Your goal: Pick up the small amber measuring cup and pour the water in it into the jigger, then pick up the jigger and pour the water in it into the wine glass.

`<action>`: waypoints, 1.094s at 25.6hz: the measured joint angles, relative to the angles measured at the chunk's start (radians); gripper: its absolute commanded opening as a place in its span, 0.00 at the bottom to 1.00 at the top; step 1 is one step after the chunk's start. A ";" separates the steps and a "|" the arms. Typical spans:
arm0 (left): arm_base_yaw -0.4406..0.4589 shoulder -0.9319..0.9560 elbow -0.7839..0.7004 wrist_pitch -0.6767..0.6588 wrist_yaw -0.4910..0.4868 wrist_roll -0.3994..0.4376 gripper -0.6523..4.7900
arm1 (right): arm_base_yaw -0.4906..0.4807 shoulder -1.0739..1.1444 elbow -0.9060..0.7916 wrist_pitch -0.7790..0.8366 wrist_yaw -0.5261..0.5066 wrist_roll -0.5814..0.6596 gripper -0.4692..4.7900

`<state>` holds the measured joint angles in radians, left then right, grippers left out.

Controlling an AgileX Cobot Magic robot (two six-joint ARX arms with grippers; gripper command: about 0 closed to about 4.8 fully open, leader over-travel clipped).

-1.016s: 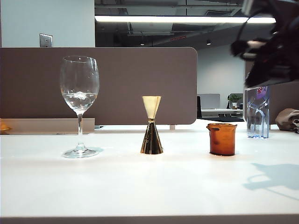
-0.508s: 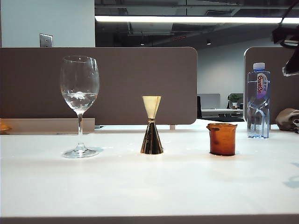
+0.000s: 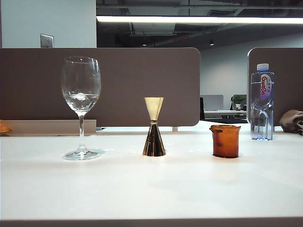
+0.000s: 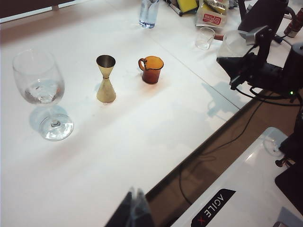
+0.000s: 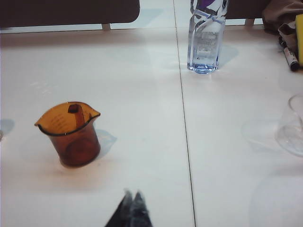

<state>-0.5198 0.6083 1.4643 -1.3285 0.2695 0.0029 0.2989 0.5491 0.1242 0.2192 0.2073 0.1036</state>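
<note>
1. Three vessels stand on the white table [image 3: 151, 189]: short amber plastic measuring cup [image 5: 70, 133], gold hourglass metal jigger [image 3: 154, 126], tall clear stemmed wine glass [image 3: 81, 106].
2. Glass holds a little water [image 3: 80, 98] w/ the cup looking empty (both pours appear done).
3. Left pincer [image 4: 136, 206], right pincer [image 5: 132, 207]: tips together, empty, above table, right one near the cup.

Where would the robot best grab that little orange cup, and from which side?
Probably across the small amber measuring cup body, below its flared rim, coming level from the side away from its handle. It stands upright, with bare table around. The shut right gripper is nearest.
</note>
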 measured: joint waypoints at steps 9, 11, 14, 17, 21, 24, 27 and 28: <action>0.000 0.000 0.000 0.000 0.000 0.000 0.12 | 0.002 -0.218 -0.018 -0.233 -0.001 0.000 0.09; 0.000 0.000 0.000 0.000 0.000 0.000 0.12 | 0.002 -0.276 -0.019 -0.256 0.000 0.000 0.09; 0.000 0.000 0.000 0.000 0.000 0.000 0.12 | -0.002 -0.345 -0.018 -0.255 0.006 0.000 0.09; 0.000 0.000 0.000 0.000 0.000 0.000 0.12 | -0.014 -0.395 -0.017 -0.255 0.011 0.000 0.09; 0.000 0.000 0.000 0.000 0.000 0.000 0.12 | -0.061 -0.451 -0.018 -0.255 0.026 0.000 0.09; 0.000 0.000 0.000 0.000 0.000 0.000 0.12 | -0.125 -0.515 -0.018 -0.256 0.028 0.000 0.09; 0.000 -0.001 0.000 0.001 0.000 0.000 0.12 | -0.142 -0.546 -0.034 -0.239 0.028 -0.019 0.09; 0.000 0.000 0.000 0.000 0.000 0.000 0.12 | -0.145 -0.547 -0.052 -0.240 0.028 -0.021 0.09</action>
<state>-0.5198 0.6079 1.4643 -1.3285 0.2695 0.0029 0.1539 0.0021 0.0723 -0.0212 0.2352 0.0822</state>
